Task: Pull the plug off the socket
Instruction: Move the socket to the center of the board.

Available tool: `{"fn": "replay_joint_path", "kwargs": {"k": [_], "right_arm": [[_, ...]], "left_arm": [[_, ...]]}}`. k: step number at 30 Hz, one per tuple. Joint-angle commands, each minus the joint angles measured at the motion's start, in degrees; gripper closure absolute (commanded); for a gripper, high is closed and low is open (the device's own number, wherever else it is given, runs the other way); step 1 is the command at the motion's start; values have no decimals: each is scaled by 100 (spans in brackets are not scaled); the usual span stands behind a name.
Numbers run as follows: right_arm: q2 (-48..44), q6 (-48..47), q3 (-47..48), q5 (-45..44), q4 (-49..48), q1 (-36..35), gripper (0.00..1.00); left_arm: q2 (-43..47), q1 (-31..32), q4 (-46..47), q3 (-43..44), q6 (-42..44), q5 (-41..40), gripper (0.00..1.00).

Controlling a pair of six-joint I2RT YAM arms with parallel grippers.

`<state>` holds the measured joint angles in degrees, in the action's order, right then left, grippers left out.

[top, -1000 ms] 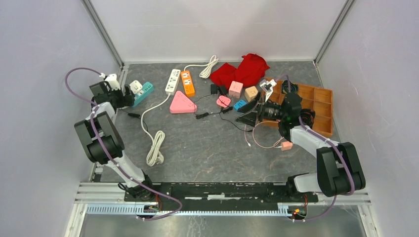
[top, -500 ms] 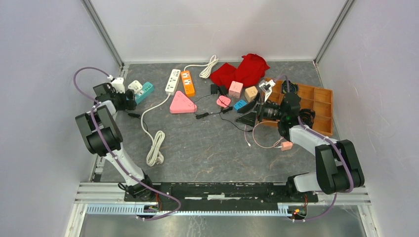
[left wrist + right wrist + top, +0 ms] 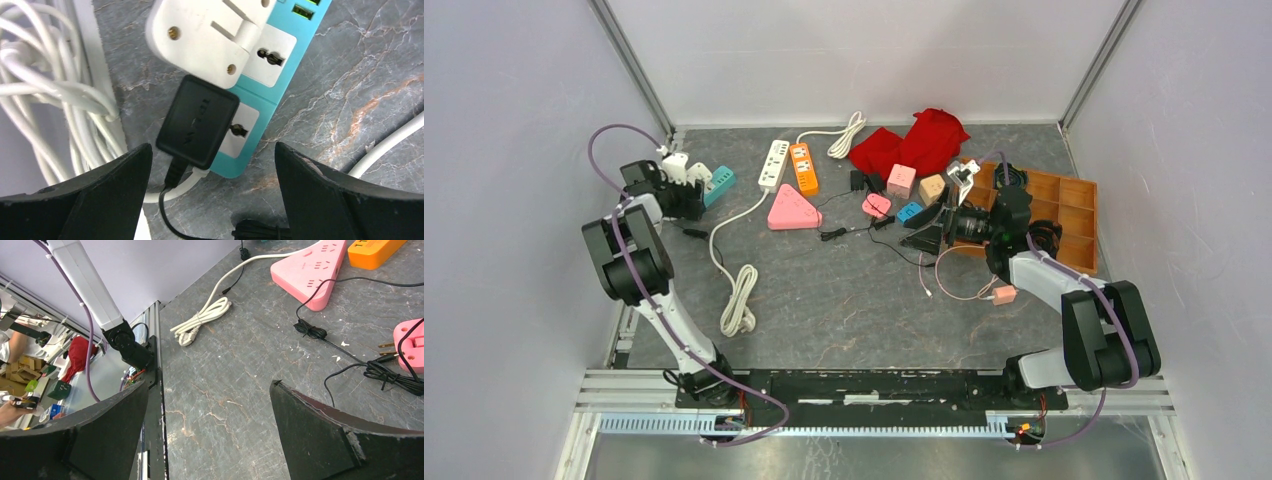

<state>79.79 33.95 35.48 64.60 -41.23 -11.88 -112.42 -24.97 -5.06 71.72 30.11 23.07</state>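
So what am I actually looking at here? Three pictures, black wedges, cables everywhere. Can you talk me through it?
These are two robot arms bolted to the edge of a table. The wide picture looks down from above and behind them. The other two come from a camera on each wrist; the black wedges are that arm's own claw fingers. The left claw hangs open over a teal power strip with a black plug and a white adapter on it. The right claw is open too, facing across the table. Neither holds anything. Also lying about: a pink strip, an orange strip, a red cloth and a wooden tray.
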Motion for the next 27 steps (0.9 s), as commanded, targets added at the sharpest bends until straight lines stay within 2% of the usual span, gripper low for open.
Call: {"fn": "replay_joint_path", "kwargs": {"k": [1, 16, 21, 25, 26, 27], "right_arm": [[65, -132, 265, 144, -87, 24, 2], [155, -277, 352, 185, 113, 22, 2], [186, -318, 363, 181, 159, 19, 2], [184, -338, 371, 182, 193, 20, 2], [180, -339, 367, 177, 197, 27, 2], [170, -351, 371, 181, 202, 20, 2]], "left_arm": [[-197, 90, -240, 395, 538, 115, 4], [-771, 295, -857, 1091, 788, 281, 21], [-889, 308, -1018, 1267, 757, 374, 32], [-900, 302, -1065, 1336, 725, 407, 49], [-896, 300, -1105, 1351, 725, 435, 56], [-888, 299, -1145, 1388, 731, 482, 67]]}}
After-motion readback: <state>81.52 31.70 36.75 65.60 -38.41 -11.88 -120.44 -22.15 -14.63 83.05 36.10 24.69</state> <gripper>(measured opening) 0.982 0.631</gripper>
